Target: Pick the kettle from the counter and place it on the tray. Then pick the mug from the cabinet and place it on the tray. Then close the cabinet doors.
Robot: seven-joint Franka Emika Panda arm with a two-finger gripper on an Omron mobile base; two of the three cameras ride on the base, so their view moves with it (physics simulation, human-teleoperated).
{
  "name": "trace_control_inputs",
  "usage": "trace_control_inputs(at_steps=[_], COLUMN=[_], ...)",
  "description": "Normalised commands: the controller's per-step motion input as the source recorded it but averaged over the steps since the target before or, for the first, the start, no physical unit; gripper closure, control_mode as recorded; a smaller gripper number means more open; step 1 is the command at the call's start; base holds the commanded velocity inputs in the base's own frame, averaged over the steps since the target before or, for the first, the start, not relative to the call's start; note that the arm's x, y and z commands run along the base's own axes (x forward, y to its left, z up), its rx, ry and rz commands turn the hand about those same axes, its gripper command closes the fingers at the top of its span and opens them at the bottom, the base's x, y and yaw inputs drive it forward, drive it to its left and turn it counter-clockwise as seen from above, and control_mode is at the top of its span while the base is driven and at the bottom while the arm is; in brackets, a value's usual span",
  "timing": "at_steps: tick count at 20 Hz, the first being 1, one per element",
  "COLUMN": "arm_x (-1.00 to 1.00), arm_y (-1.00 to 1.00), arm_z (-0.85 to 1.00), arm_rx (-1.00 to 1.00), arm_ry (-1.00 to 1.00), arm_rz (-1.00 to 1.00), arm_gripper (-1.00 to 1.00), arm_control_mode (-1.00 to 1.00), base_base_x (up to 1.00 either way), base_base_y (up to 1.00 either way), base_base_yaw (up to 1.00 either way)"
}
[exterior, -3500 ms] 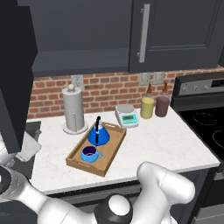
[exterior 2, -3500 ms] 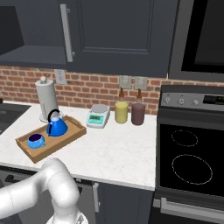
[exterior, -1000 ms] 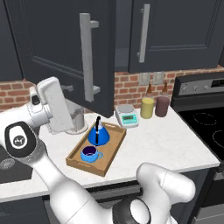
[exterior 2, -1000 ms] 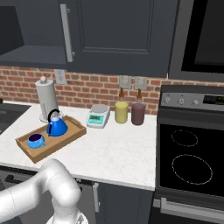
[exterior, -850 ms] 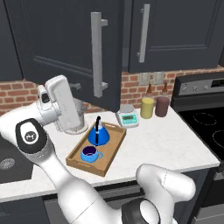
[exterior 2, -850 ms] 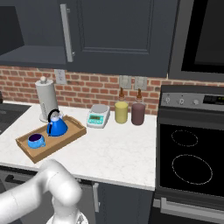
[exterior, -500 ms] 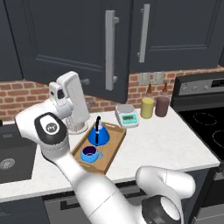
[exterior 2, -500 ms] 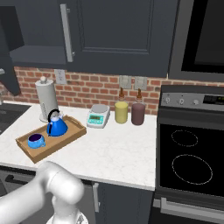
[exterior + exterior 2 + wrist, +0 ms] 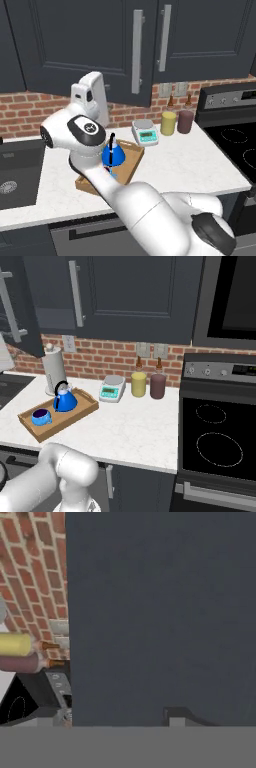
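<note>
A dark kitchen with a brick backsplash: on the white counter (image 9: 135, 428) the wooden tray (image 9: 75, 410) already carries both the blue kettle (image 9: 65, 400) and the blue mug (image 9: 41, 417), so the step in hand looks like closing the cabinet doors (image 9: 134, 50). In the right base view the left-hand door (image 9: 20, 311) stands swung out a little, and the hand view sits close up against a flat dark door panel (image 9: 165, 617). Whether the tool is wide or narrow I cannot tell; the next move probably calls for a steady push to bring that door flush.
</note>
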Motion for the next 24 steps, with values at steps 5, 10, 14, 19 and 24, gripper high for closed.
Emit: trace_control_inputs(at_steps=[5,10,14,19,24], arm_x=[0.67,0.66,0.72,0.8,0.82], arm_y=[-0.34,-0.31,-0.13,-0.11,-0.03], arm_z=[0.07,0.0,0.0,0.0,0.0], arm_rx=[0.05,0.03,0.02,0.02,0.0], arm_ry=[0.01,0.01,0.04,0.04,0.04], arm_rz=[0.28,0.28,0.23,0.2,0.17], arm_gripper=[-1.0,-1.0,-1.0,-1.0,-1.0], arm_control_mode=[-1.0,-1.0,-1.0,-1.0,-1.0], base_base_x=[0.0,0.0,0.0,0.0,0.0], base_base_y=[0.0,0.0,0.0,0.0,0.0], base_base_yaw=[0.0,0.0,0.0,0.0,0.0])
